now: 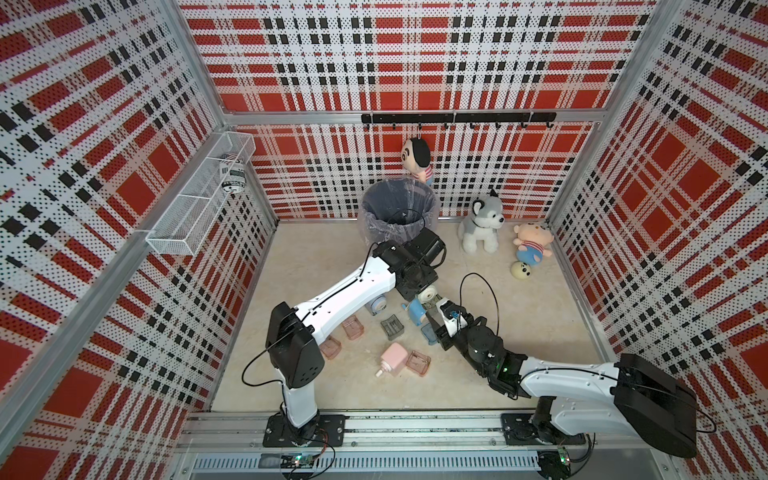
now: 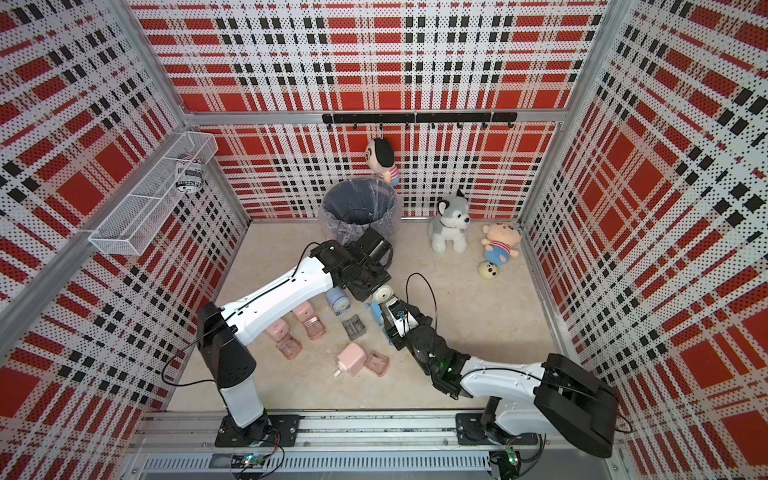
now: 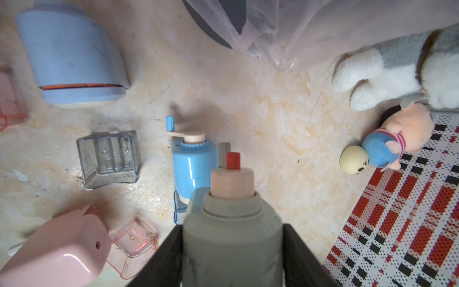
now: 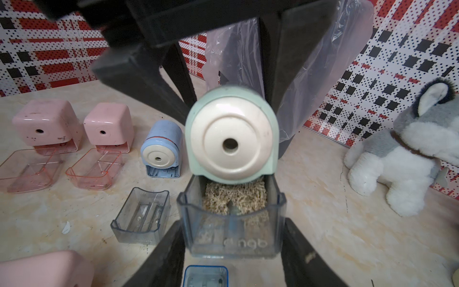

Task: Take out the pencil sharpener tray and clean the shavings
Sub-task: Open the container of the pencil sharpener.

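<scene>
— Can you read anything here?
— You can make out "ngb" moulded on the front of the tray (image 4: 232,238); the letter before it is unclear. The can (image 1: 232,176) in the wire basket (image 1: 174,244) shows "SUBSCRI".

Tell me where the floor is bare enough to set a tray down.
Free: the floor between the right arm, the right wall and the plush dog; also the strip between the front rail and the pink sharpener. Crowded: between the left arm and the right arm, around the grey tray.
</scene>
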Robot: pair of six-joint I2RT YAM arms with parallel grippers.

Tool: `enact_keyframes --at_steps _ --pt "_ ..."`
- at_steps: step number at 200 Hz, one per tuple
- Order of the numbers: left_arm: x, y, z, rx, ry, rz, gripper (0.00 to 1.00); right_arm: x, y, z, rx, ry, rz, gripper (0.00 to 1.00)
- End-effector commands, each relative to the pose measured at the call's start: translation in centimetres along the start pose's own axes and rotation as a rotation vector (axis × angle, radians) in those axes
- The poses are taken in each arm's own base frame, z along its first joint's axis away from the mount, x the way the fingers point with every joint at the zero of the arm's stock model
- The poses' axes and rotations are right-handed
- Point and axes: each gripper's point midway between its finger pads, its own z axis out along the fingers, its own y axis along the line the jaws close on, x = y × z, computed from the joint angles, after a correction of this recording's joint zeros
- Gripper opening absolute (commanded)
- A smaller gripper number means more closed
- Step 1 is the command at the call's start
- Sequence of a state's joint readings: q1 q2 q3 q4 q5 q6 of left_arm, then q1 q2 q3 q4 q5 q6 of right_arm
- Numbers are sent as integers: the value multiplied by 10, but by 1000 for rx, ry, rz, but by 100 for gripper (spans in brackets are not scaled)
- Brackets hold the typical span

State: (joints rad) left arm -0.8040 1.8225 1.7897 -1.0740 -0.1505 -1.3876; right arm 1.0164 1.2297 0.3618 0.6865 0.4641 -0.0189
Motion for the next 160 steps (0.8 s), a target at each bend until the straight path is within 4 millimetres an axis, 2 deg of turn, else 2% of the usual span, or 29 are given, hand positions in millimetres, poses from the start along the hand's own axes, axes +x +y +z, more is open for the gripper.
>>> enact_keyframes --at_steps 1,48,78,128,160 --pt "-16 -8 -8 23 -72 -6 13 -13 0 -3 10 -34 38 51" --pt "-11 -11 -7 28 -52 3 13 -14 0 0 17 -48 46 51" --pt "-15 -11 -11 32 -70 -1 14 -15 0 -1 16 -52 55 51" --pt "-33 -12 -14 28 -130 -14 14 -16 -8 -22 -1 -63 109 49" --pt "-41 -19 -8 19 -166 -12 15 -16 -18 -36 13 -60 153 49"
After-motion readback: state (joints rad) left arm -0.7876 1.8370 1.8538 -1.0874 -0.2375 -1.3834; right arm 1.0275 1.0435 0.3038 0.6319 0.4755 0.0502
